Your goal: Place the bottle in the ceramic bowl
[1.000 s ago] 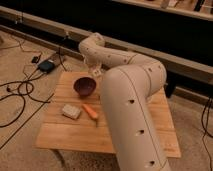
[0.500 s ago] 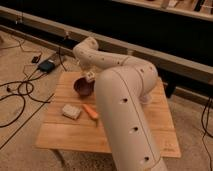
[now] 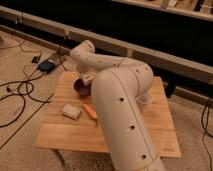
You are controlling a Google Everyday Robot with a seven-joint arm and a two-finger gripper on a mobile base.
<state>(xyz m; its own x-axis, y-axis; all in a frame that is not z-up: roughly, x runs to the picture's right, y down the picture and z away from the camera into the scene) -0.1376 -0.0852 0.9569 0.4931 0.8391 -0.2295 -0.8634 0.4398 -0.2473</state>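
Gripper: the gripper [image 3: 87, 80] sits just left of the frame's centre, at the end of the white arm [image 3: 117, 95], directly over the ceramic bowl [image 3: 81, 88]. It is closed, but whether it has hold of anything, I cannot tell; the wrist and forearm hide it.

Bottle: not visible anywhere on the table. It may be at the gripper or already down in the bowl, but the arm covers that spot, so its place cannot be told.

Ceramic bowl: dark maroon, its left side and front wall showing from under the wrist, on the upper left part of the wooden table [image 3: 60, 135].

Why so placed: judging by the task, the wrist bends down over the bowl so that a release would drop the bottle inside and not on the boards.

Nearby things: an orange carrot-like piece [image 3: 90, 111] lies below the bowl, a pale sponge-like block [image 3: 71, 111] to its left, both apart from the bowl. A whitish cup [image 3: 144, 99] peeps out right of the arm.

Beyond the table: cables and a small blue-topped device [image 3: 46, 65] on the floor, upper left.

Writing: no brand, label or lettering can be read.
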